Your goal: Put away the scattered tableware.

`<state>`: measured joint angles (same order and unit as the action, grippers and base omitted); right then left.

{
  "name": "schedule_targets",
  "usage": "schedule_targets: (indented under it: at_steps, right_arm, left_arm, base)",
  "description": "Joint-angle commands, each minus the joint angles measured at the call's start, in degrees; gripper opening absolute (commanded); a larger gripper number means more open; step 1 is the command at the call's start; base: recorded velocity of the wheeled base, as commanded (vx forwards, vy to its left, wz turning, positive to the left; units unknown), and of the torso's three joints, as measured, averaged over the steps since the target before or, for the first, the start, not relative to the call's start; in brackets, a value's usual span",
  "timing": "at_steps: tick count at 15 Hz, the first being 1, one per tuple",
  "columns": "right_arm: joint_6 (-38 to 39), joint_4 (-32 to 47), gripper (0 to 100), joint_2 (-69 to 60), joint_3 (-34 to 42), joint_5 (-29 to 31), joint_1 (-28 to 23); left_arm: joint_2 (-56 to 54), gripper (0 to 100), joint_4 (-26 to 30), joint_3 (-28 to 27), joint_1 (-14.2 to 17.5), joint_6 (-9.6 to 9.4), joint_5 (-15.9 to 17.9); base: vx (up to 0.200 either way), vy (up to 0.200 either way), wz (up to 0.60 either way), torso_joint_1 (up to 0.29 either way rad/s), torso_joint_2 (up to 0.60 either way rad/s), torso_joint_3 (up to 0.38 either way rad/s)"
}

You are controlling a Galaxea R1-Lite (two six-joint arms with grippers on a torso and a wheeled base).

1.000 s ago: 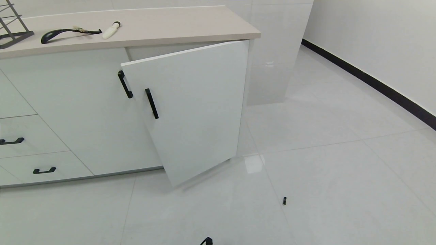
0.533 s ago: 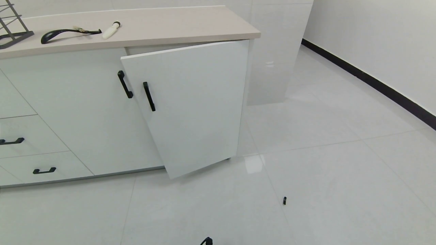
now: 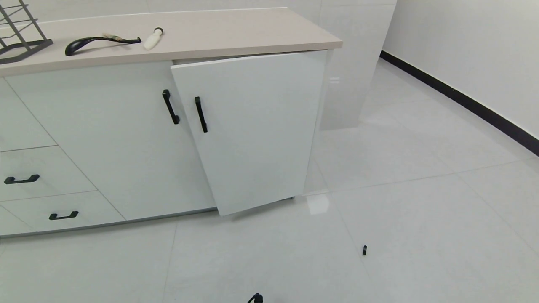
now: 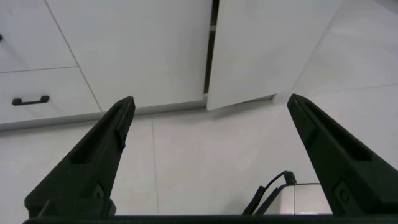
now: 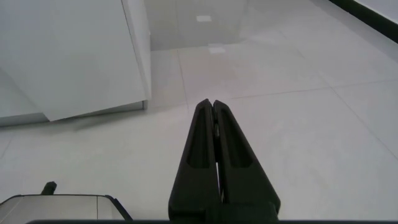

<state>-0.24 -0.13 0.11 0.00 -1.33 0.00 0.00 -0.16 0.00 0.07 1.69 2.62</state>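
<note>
You are standing between pickups: left hand (image 4: 211,102) gaping empty, right hand (image 5: 214,104) closed on nothing. Next is likely pushing the open cabinet door shut.

Ahead of me the beige desk (image 3: 236,29) carries a black ladle (image 3: 90,40) lying flat, with a white-handled utensil (image 3: 152,38) just beside the end of its handle. A dark wire rack (image 3: 21,33) stands toward the desk's left end. On the pale tiled floor (image 3: 421,210) to my right lies one small black piece (image 3: 364,250).
</note>
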Motion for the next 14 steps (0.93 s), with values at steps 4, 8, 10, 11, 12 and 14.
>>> schedule_targets:
  at_steps: [4, 8, 10, 11, 12, 14]
  right_arm:
    - [-0.11, -0.04, 0, 0.15, 0.00, 0.01, 0.00]
    - [-0.11, -0.04, 0, 0.15, 0.00, -0.08, 0.00]
    - [-0.11, -0.04, 0, 0.15, 0.00, -0.08, 0.00]
    - [-0.28, -0.13, 0, 0.15, -0.09, 0.01, 0.00]
    - [-0.37, -0.13, 0, 0.15, -0.09, 0.10, 0.00]
    - [-0.37, -0.13, 0, 0.15, 0.00, 0.10, 0.00]
  left_arm:
    - [0.00, 100, 0.07, 0.00, 0.01, -0.20, 0.02]
    - [0.00, 100, -0.02, 0.00, 0.01, -0.29, 0.02]
    - [0.00, 100, -0.02, 0.00, 0.01, -0.29, 0.02]
    - [0.00, 100, -0.02, 0.00, 0.01, -0.38, 0.02]
    - [0.00, 100, -0.02, 0.00, 0.01, -0.38, 0.02]
    - [0.00, 100, -0.02, 0.00, 0.01, -0.38, 0.02]
  base:
    - [0.000, 0.150, 0.30, 0.001, 0.01, 0.002]
    - [0.000, 0.000, 0.45, 0.003, 0.00, 0.002]
    - [0.000, 0.000, 0.00, 0.000, 0.00, 0.000]
    - [0.000, 0.000, 0.00, 0.000, 0.00, 0.000]
    - [0.000, 0.000, 0.60, 0.002, 0.00, 0.002]
    - [0.000, 0.000, 0.60, 0.005, 0.00, -0.002]
